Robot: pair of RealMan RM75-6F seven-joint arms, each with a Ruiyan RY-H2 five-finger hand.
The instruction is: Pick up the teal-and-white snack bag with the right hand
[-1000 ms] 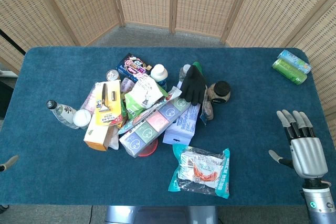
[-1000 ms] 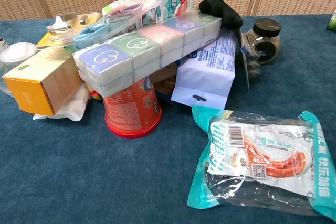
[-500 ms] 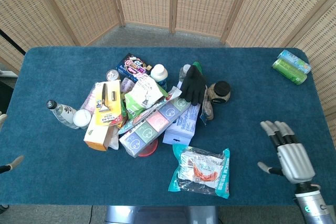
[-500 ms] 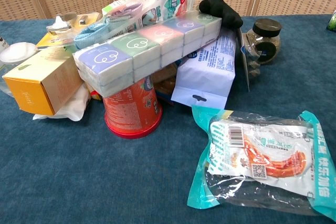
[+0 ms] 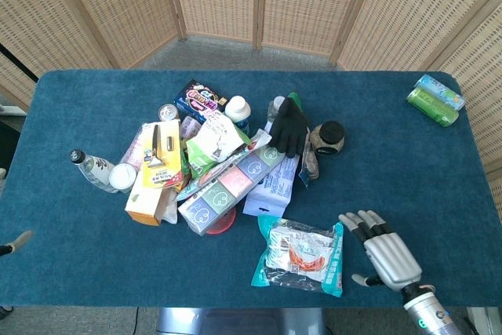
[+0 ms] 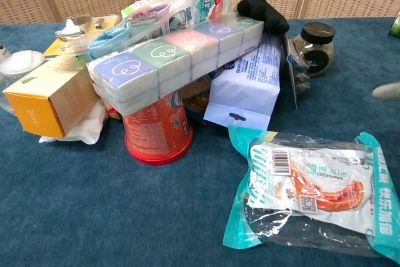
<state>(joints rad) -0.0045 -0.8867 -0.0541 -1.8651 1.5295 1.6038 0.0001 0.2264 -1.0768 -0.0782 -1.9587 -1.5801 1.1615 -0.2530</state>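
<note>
**Near the front edge: right hand beside the bag, no grasp yet**

At the near edge of the blue table (image 5: 94, 92), the teal-and-white snack bag (image 5: 299, 254) lies flat, a little right of centre and apart from the heap of goods behind it. The chest view shows it plainly: clear window, white label with barcode, orange snack inside, teal borders, nothing resting on it.

The right hand (image 5: 384, 252) sits just to the right of the bag, fingers spread and pointing up-left toward it, holding nothing. From the head view I cannot tell whether the fingertips touch the bag's right border or stop just short; it looks like a narrow gap. In the chest view only a pale blurred fingertip shows at the right edge. The left hand is barely visible: a single pale tip at the far left edge of the head view, too little to say how its fingers lie.

By my reading the task is in its approach step. The hand is close, the bag is not gripped and not lifted. What remains is to bring the fingers over or under the bag's right edge, close them on it, and raise it clear of the cloth.

The heap beyond, with a tissue multipack (image 5: 227, 188) propped on a red cup (image 6: 155, 130) and a white pouch (image 6: 244, 89), stands near the bag's far side, so a careless sweep could disturb it.
</note>
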